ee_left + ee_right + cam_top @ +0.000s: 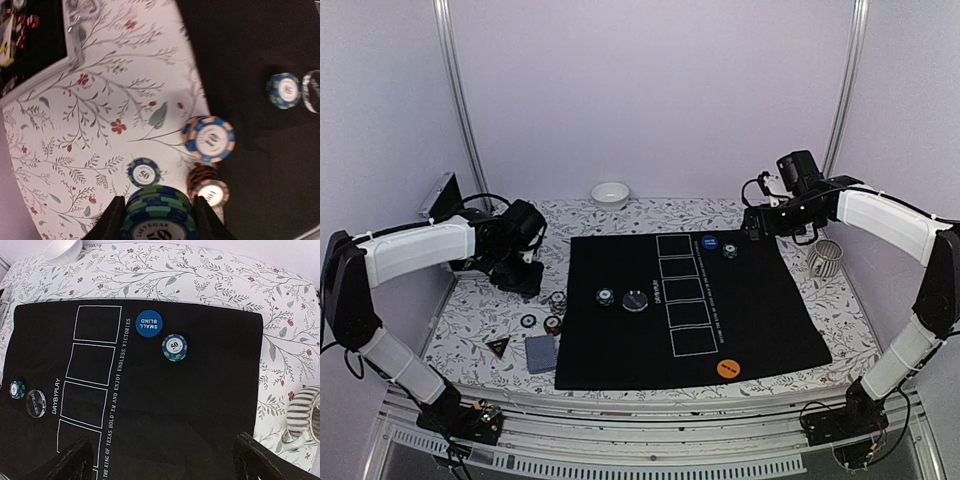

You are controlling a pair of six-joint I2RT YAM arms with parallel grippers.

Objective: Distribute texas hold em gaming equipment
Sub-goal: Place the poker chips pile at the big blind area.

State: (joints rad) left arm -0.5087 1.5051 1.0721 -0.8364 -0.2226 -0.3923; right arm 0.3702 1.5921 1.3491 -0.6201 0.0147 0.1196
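Note:
In the left wrist view my left gripper (159,217) is shut on a short stack of green-and-blue poker chips (159,207), held above the floral cloth. Below it lie a single green chip (143,172), a blue-orange stack (208,139) and a red-brown stack (207,187) at the black mat's edge. From above, the left gripper (523,274) hangs left of the mat (760,320). My right gripper (167,465) stands open over the mat, empty. Ahead of it lie a blue "small blind" disc (149,323) and a green chip (174,347).
On the mat's left part sit a green chip (605,296) and a clear disc (635,300), with an orange disc (727,367) near the front. A triangle marker (498,346) and cards (540,352) lie front left. A white bowl (610,194), striped mug (825,258) and case (440,195) stand around.

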